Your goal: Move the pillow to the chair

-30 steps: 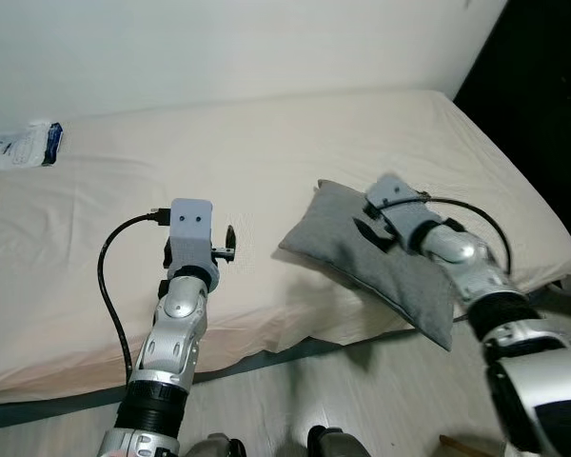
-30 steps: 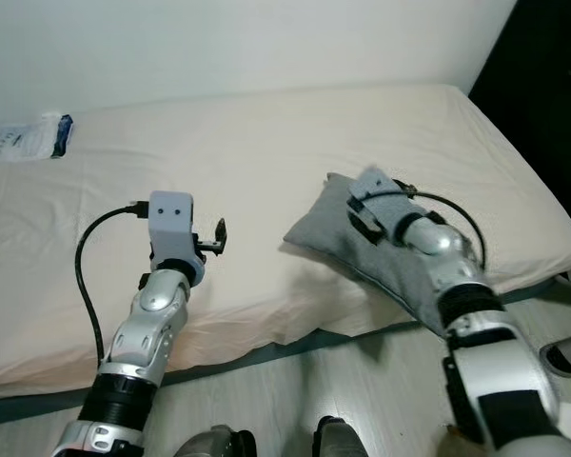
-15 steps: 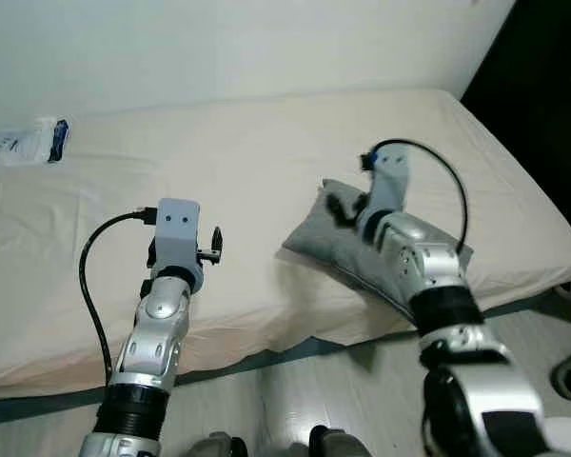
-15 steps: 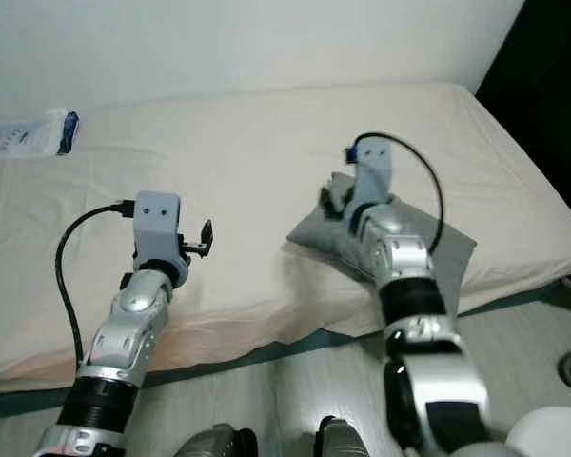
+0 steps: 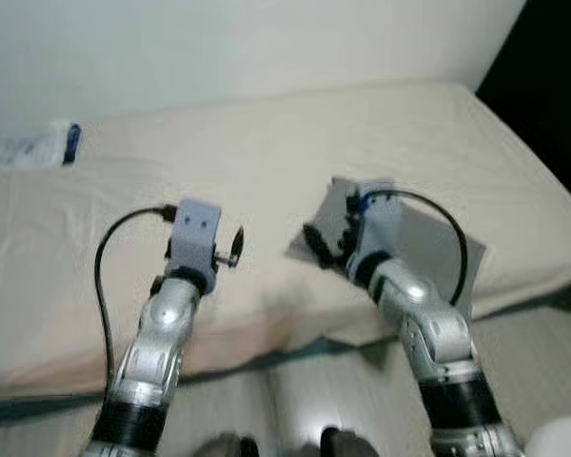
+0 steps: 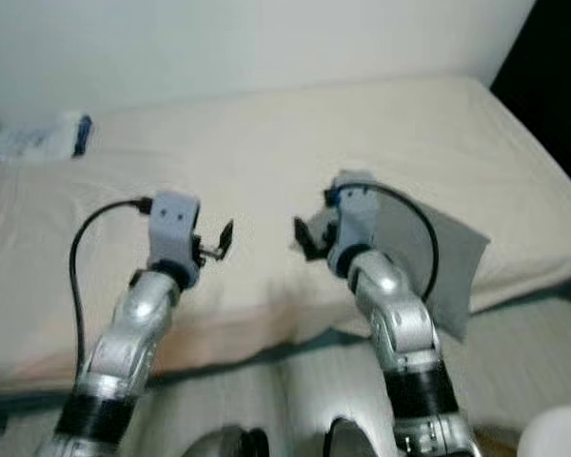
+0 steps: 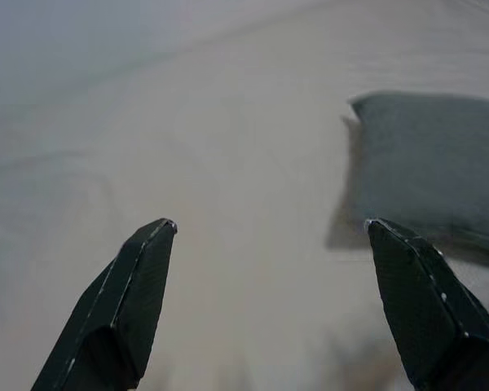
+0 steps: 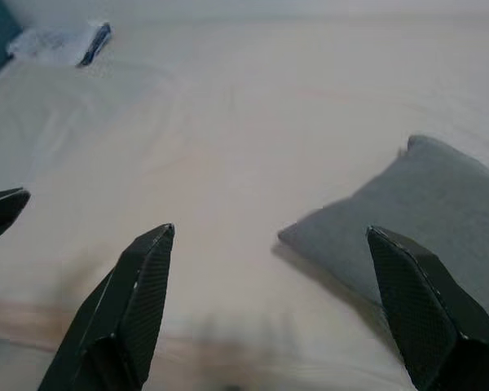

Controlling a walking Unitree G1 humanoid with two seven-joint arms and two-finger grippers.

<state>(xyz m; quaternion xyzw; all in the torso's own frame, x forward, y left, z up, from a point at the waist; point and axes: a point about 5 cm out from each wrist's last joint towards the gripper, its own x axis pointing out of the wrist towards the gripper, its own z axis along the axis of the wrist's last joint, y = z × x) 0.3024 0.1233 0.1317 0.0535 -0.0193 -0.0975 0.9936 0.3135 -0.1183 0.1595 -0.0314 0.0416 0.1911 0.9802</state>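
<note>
Right wrist view shows the right hand point(image 8: 269, 301) spread open, empty, just beside the grey pillow point(image 8: 424, 220) on the bed point(image 8: 228, 122). Left hand point(image 7: 269, 301) also gapes open. The grasp isn't made yet; next, close on a pillow corner.

Dim, even indoor light; head views motion-blurred; wrist views soft.

You face a bed point(image 5: 266, 162) with a cream sheet against a white wall point(image 5: 219, 48). A white-and-blue packet point(image 5: 33, 148) lies at its far left corner.

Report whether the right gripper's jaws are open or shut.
Open. In the right wrist view, the right gripper's two black fingers stand wide apart, gripping nothing, with the grey pillow lying on the bed beyond.
</note>
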